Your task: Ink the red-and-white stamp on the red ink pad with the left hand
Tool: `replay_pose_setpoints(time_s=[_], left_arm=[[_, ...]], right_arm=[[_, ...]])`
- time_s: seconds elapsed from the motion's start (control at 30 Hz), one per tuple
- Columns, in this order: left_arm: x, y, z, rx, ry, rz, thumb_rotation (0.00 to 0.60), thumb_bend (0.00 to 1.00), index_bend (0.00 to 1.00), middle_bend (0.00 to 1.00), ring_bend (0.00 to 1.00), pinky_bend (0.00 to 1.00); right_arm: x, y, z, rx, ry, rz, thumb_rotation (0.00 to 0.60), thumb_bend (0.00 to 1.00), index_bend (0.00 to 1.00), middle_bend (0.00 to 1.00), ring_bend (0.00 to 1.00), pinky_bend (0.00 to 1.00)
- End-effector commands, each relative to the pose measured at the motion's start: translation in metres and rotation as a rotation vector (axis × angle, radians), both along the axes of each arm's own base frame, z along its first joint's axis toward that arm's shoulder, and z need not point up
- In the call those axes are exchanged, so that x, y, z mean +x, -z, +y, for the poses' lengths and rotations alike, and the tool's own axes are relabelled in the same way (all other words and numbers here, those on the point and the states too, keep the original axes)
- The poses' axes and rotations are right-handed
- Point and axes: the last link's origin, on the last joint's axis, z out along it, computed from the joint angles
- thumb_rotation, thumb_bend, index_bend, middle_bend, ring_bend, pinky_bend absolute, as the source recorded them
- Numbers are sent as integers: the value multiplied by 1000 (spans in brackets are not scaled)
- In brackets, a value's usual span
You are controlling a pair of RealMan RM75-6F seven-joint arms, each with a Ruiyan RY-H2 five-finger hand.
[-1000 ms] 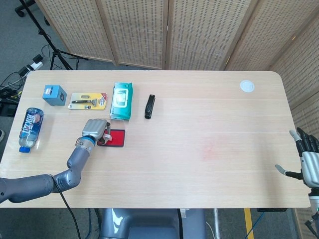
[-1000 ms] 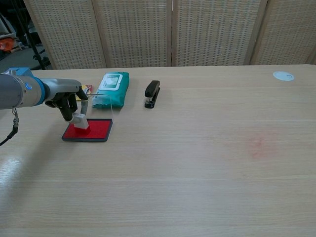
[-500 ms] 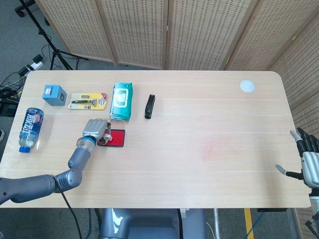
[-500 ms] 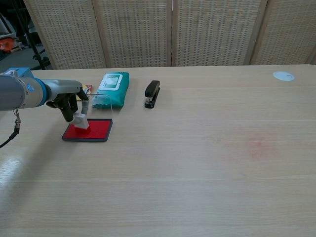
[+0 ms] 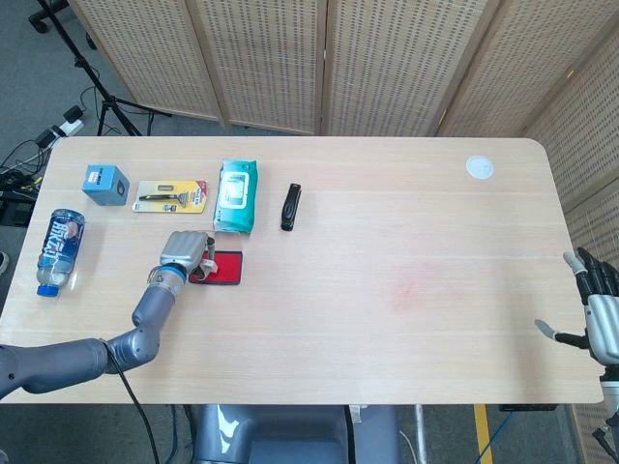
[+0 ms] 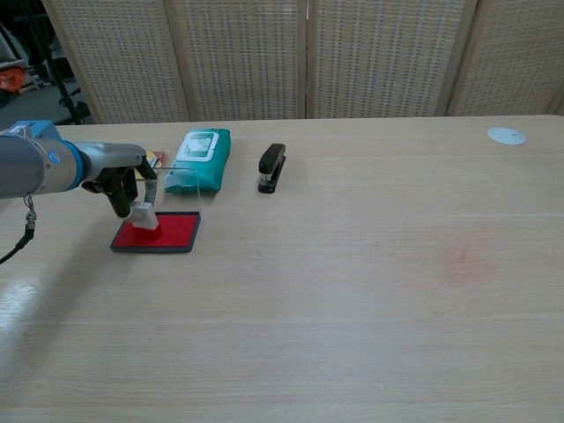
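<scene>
Stamp: the red-and-white stamp (image 6: 144,218) stands on the left part of the red ink pad (image 6: 167,233), its red base touching the pad surface, white top leaning slightly toward the hand
Left hand: the left hand (image 6: 119,183) is closed around the stamp's white upper part, fingers reaching down from above
Right hand: the right hand (image 5: 598,314) hangs off the table's far right edge, fingers apart, holding nothing
Handling: the stamp looks small, light and rigid, so a modest grip on the white handle should do; its smooth sides could slip or twist if pressed off-axis, and the shallow pad may slide on the wood table (image 6: 352,291) under a sideways push
Where to hold: high on the white handle, clear of the inked face, pressing straight down
Hidden: in the head view the hand covers the stamp almost wholly; the stamp face and how evenly it meets the ink cannot be seen in either view
Lid: a clear lid stands open at the pad's back edge, near the green wipes pack (image 6: 199,156); its thin outline shows in the chest view
</scene>
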Motion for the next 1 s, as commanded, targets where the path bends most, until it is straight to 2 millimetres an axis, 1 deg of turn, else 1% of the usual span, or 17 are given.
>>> replay_pose_setpoints(time_s=[0.03, 0.37, 1.0], left_arm=[[-1, -1, 0, 0, -4, -4, 600, 413, 631, 912, 976, 949], [1, -6, -4, 5, 20, 5, 600, 412, 635, 912, 976, 949], [0, -2, -1, 9, 0, 6, 600, 413, 639, 912, 976, 949]], right_arm=[[0, 0, 0, 1, 0, 1, 600, 0, 0, 0, 0, 0], [0, 0, 0, 1, -1, -1, 600, 0, 0, 0, 0, 0], [0, 0, 0, 1, 0, -3, 600, 0, 0, 0, 0, 0]])
